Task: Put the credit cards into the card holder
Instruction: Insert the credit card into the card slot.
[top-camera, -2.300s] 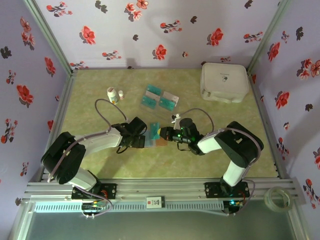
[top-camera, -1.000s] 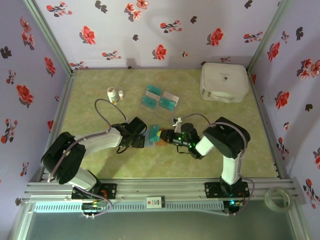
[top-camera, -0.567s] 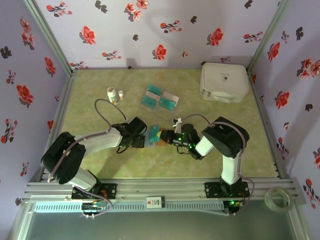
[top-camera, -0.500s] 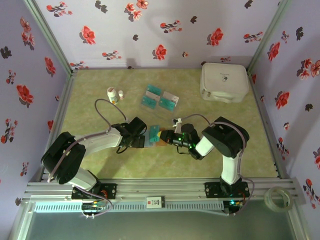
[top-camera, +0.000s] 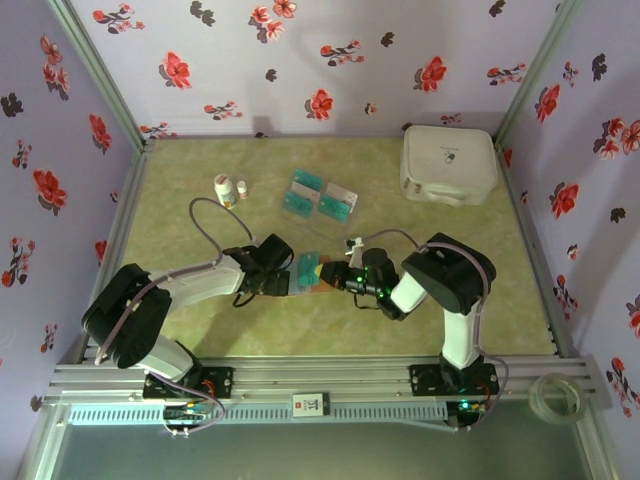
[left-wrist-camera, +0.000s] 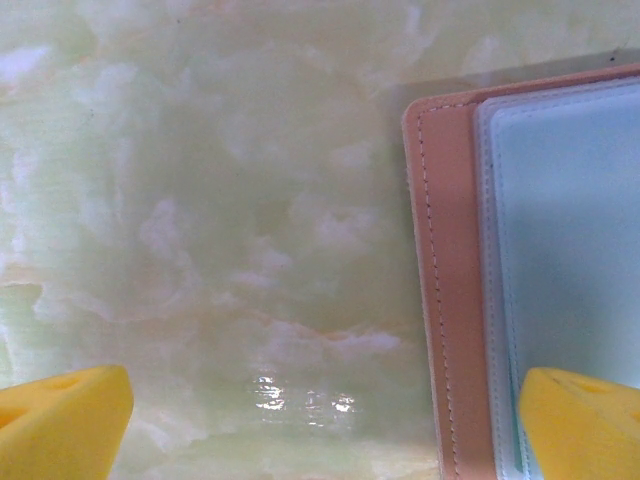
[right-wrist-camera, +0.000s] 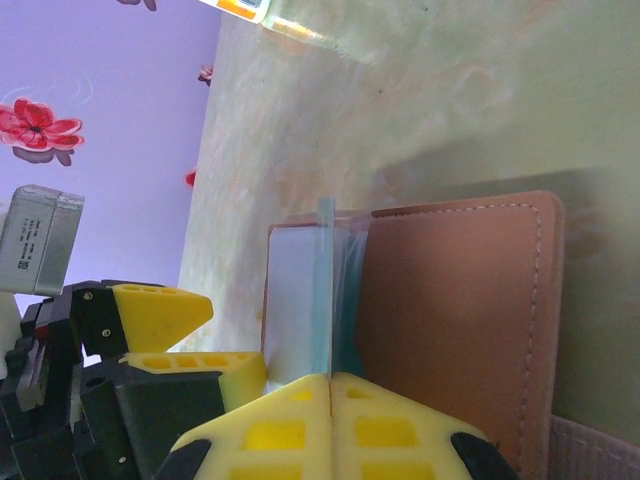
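Note:
The reddish-brown card holder (top-camera: 320, 281) lies open on the table between the two grippers. My right gripper (right-wrist-camera: 330, 382) is shut on a teal credit card (right-wrist-camera: 324, 285), held edge-on with its far end at the holder's pale inner sleeve (right-wrist-camera: 295, 290), beside the brown flap (right-wrist-camera: 455, 300). My left gripper (left-wrist-camera: 320, 430) is open. One of its yellow fingers (left-wrist-camera: 585, 425) is over the holder's clear pocket (left-wrist-camera: 565, 230) and the other is over bare table, left of the stitched leather edge (left-wrist-camera: 445, 290). Several more credit cards (top-camera: 320, 195) lie farther back.
A large white rounded case (top-camera: 448, 165) stands at the back right. Small white bottles (top-camera: 226, 189) stand at the back left. Flowered walls close in the table on three sides. The left gripper's yellow fingers (right-wrist-camera: 160, 310) sit close to the right gripper.
The right gripper has come down a little with its card, closer over the holder. The left arm has stayed still.

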